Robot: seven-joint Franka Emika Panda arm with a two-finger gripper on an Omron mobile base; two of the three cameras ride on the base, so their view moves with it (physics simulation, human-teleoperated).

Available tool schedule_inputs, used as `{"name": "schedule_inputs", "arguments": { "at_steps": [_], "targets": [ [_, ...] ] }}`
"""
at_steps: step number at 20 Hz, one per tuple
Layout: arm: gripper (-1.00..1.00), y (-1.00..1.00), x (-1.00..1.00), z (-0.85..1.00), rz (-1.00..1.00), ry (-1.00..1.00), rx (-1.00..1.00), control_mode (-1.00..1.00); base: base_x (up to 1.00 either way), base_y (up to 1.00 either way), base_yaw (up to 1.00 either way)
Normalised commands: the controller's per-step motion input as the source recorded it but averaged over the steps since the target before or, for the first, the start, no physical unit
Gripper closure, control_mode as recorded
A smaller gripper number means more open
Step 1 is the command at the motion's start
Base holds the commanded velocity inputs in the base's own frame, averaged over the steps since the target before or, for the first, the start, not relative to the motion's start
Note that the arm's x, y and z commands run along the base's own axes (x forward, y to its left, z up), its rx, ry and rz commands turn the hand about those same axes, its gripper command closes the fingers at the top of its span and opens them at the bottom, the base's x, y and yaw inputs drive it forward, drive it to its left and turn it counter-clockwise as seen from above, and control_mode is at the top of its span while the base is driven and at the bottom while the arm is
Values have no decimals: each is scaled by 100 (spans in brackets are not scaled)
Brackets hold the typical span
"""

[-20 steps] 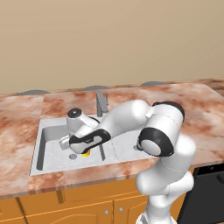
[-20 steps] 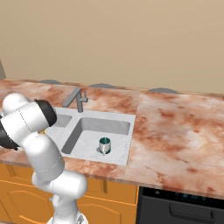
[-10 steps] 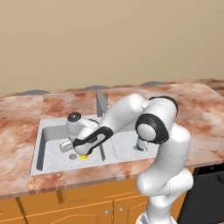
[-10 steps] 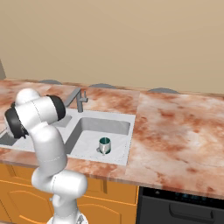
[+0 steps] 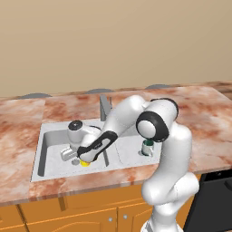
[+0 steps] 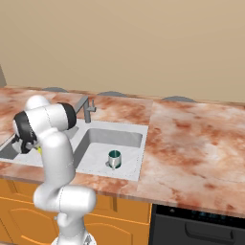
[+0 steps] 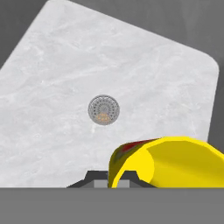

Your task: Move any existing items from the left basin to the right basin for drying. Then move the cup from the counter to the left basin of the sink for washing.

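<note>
My gripper [image 5: 85, 159] is pinching the cup [image 7: 168, 162] by its rim over the left basin [image 7: 65, 87]; it looks light, stiff, slick, so rim-wall hold suits.

Hidden and cut-off bits around the sink [image 5: 72, 170]

In the left base view, the robot's arm covers most of the yellow cup [image 5: 84, 162] in the sink's left basin [image 5: 52, 154], so just a small yellow bit peeks out under the hand, and the gripper [image 5: 81, 159] is too tucked away to see its tips. The arm also hides part of the mug [image 5: 147, 147] in the right basin [image 5: 131, 156] and the bottom of the faucet [image 5: 105, 105]. In the hand view, the cup is cut off at the bottom and right edges, and its red mark [image 7: 131, 146] is just a thin strip. In the right base view, the arm hides most of the left basin.
</note>
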Motion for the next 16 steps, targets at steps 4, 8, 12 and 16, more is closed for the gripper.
{"name": "schedule_inputs", "arguments": {
  "at_steps": [4,8,12,16],
  "targets": [
    [-100,10,15,-22,2,4,0,-100,0,0,0],
    [-100,5,18,-21,3,2,1,-100,0,0,0],
    [-100,0,16,-7,2,0,2,-100,0,0,0],
    [-100,0,5,2,1,-2,0,-100,0,0,0]
  ]
}}
